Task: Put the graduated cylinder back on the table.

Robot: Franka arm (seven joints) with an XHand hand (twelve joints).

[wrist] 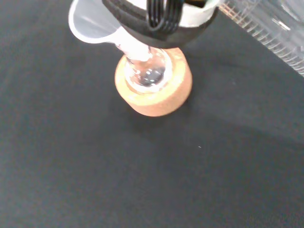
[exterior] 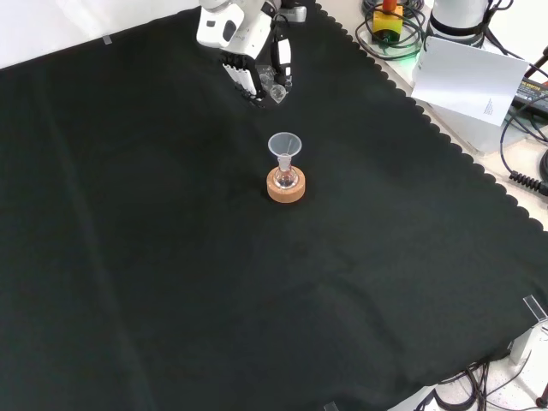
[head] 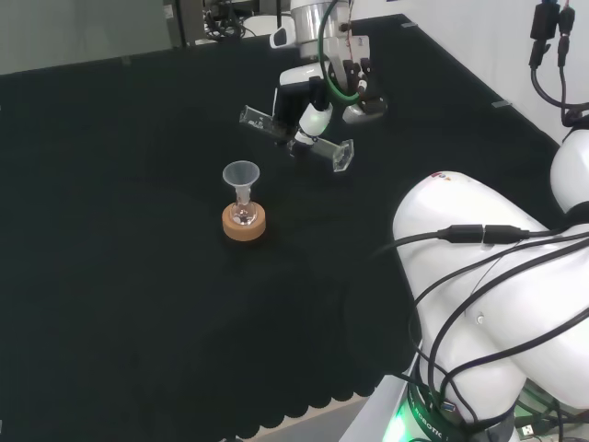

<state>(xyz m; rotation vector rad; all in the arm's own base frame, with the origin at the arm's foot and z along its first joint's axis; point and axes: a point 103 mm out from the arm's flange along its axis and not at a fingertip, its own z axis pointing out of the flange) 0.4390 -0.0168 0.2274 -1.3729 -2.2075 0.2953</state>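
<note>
We see the black and white hand (head: pixel 313 115), upper centre of the head view, fingers clamped on a clear graduated cylinder (head: pixel 296 139) lying sideways above the black-clothed counter (head: pixel 138 276); its printed marks are unreadable.

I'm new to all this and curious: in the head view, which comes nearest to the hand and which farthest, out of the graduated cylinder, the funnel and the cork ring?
1. Graduated cylinder: lying sideways in the hand, held above the cloth.
2. Funnel: below and left of the hand, in the flask's neck.
3. Cork ring: lowest, under the flask.
</note>
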